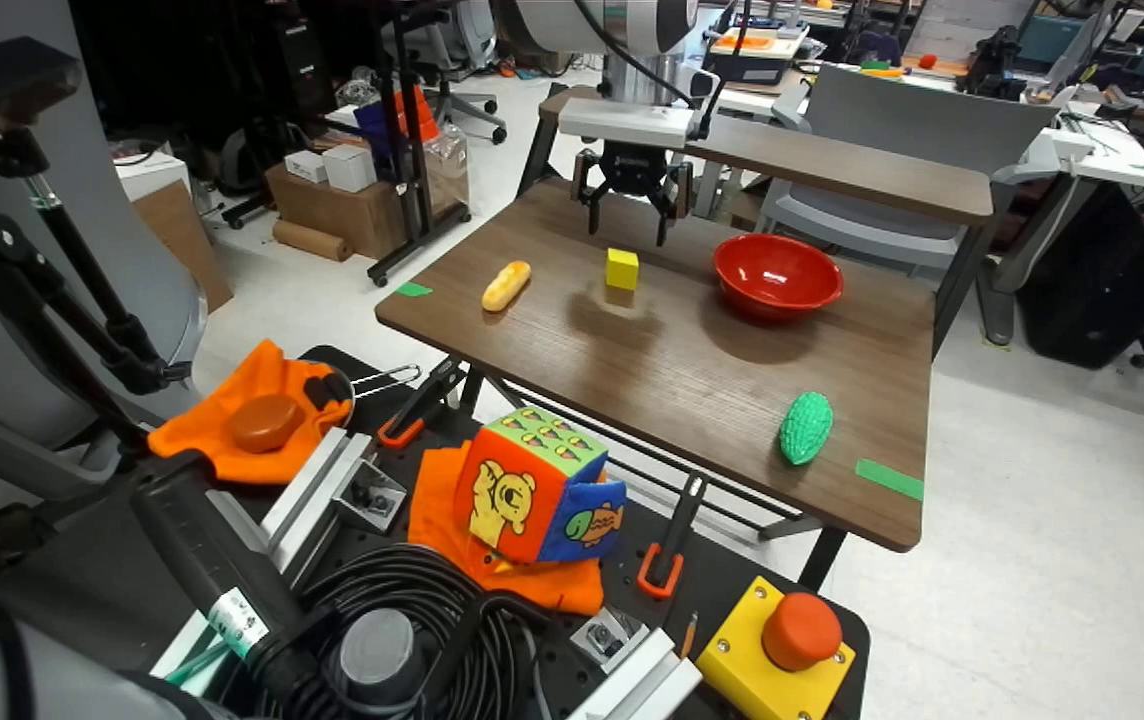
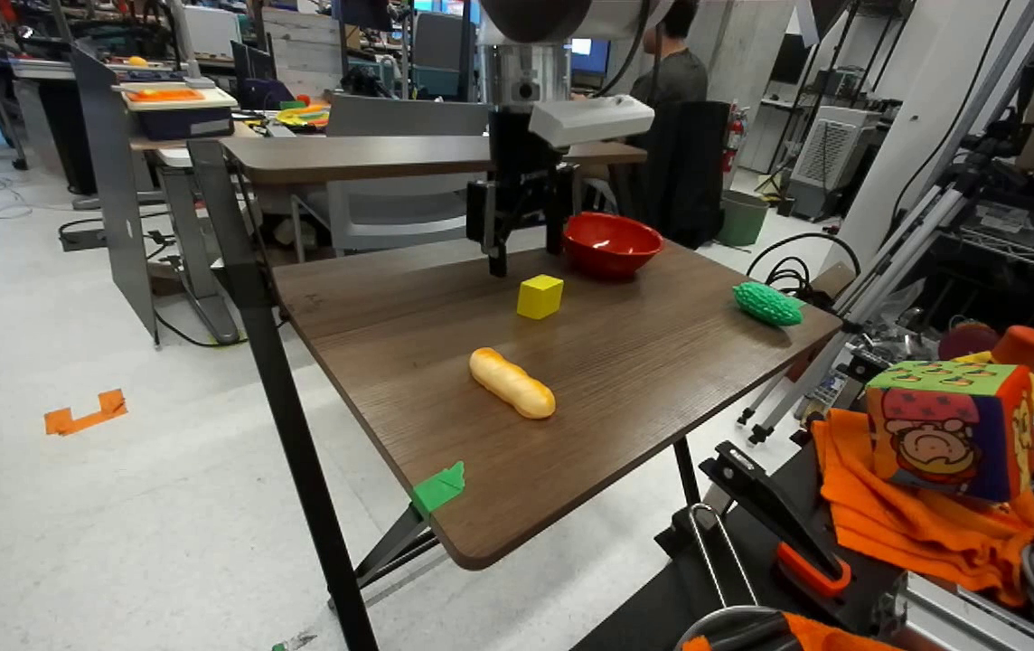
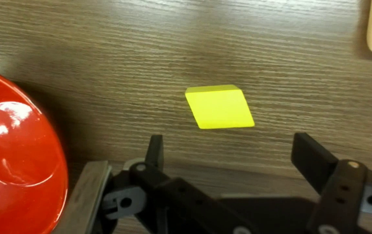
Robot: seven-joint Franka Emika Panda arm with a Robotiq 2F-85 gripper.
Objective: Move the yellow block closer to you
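Wood-grained and brown, the tabletop [image 2: 625, 362] is seen to carry the yellow block [image 3: 221, 109], which is set flat upon it, lower than the jaws and not touched by them. In the wrist view the block is placed just ahead of the jaws, within the span between the two fingertips [image 3: 311, 156]. The jaws are spread wide and nothing is gripped; in both exterior views they are held above the tabletop.

Count on the tabletop: yellow block, one; red bowl [image 1: 777, 270], one; orange-yellow oblong piece [image 2: 512, 383], one; bumpy green piece [image 1: 807, 428], one; green tape strips [image 1: 889, 478], two, stuck near corners. The block is placed between the bowl and the oblong piece, apart from both.

On the black board [image 1: 620, 575], in an exterior view, one fabric cube [image 1: 512, 500], one yellow box [image 1: 732, 650] topped by a red-orange button [image 1: 802, 632], and two clamps [image 1: 677, 525] with orange ends are counted. A yellow bear and a fish are pictured on the cube. One white label [image 1: 237, 622] is noted on a black tube [image 1: 187, 535]; its print is too small to be read.
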